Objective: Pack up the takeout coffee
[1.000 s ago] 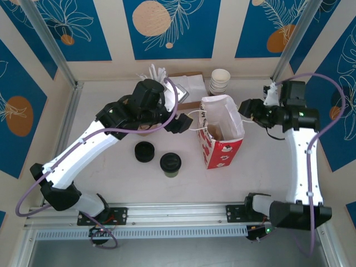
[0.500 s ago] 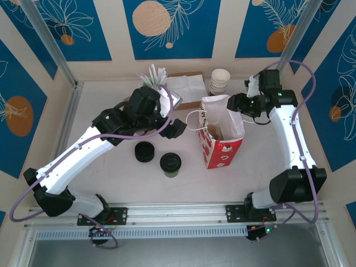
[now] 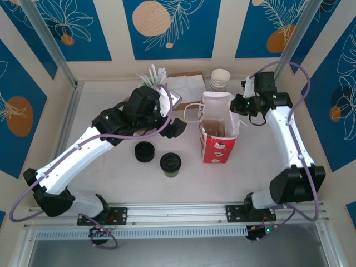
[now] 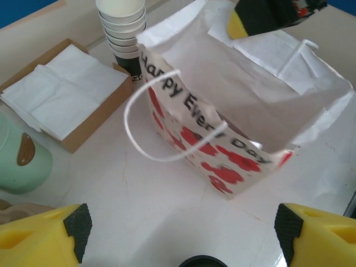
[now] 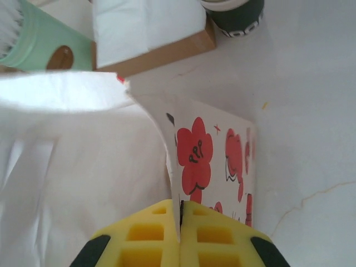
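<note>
**Takeout coffee, lidded and upright on the desk, outside the bag**

The takeout coffee is a small paper cup with a dark body, capped by a round black plastic lid. From the overhead camera the lid hides most of the cup. It shows as a black disc with a raised rim and a sunken middle, and a sliver of dark green side peeks out under its near edge. The lid sits level and the cup stands straight. It rests free on the white desk, towards the near middle. It is just beside a short black stack of lids on its left, with a narrow gap between them. It stands clearly apart from the red-and-white paper bag on its right.
</note>
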`<state>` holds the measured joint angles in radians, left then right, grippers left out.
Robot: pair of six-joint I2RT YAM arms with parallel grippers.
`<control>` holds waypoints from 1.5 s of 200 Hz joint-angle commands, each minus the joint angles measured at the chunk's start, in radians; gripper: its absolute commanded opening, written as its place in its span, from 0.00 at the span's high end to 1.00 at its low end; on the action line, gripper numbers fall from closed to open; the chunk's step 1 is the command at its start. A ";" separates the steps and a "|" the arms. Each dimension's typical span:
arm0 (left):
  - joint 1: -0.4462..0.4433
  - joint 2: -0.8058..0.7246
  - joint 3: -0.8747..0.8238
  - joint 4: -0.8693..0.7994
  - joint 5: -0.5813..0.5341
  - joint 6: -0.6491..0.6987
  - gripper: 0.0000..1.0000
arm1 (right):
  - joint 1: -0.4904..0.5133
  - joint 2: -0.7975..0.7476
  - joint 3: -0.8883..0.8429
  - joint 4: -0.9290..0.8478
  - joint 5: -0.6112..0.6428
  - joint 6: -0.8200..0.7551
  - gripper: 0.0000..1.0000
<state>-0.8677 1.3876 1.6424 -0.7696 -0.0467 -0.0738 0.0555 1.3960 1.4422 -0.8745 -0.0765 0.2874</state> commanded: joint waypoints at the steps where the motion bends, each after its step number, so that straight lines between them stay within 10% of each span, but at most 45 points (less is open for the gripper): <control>1: 0.010 -0.022 -0.011 0.018 -0.011 -0.016 0.13 | 0.032 -0.138 -0.077 0.138 -0.052 0.036 1.00; 135: 0.010 -0.025 -0.029 0.047 -0.022 -0.029 0.12 | 0.127 -0.555 -0.449 0.363 -0.044 0.026 1.00; 300: 0.010 -0.108 -0.141 0.128 -0.069 -0.089 0.10 | 0.022 -0.132 -0.178 0.102 -0.093 0.373 1.00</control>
<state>-0.8658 1.2945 1.5024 -0.6495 -0.0898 -0.1314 0.1207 1.2224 1.2438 -0.7437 -0.1169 0.5797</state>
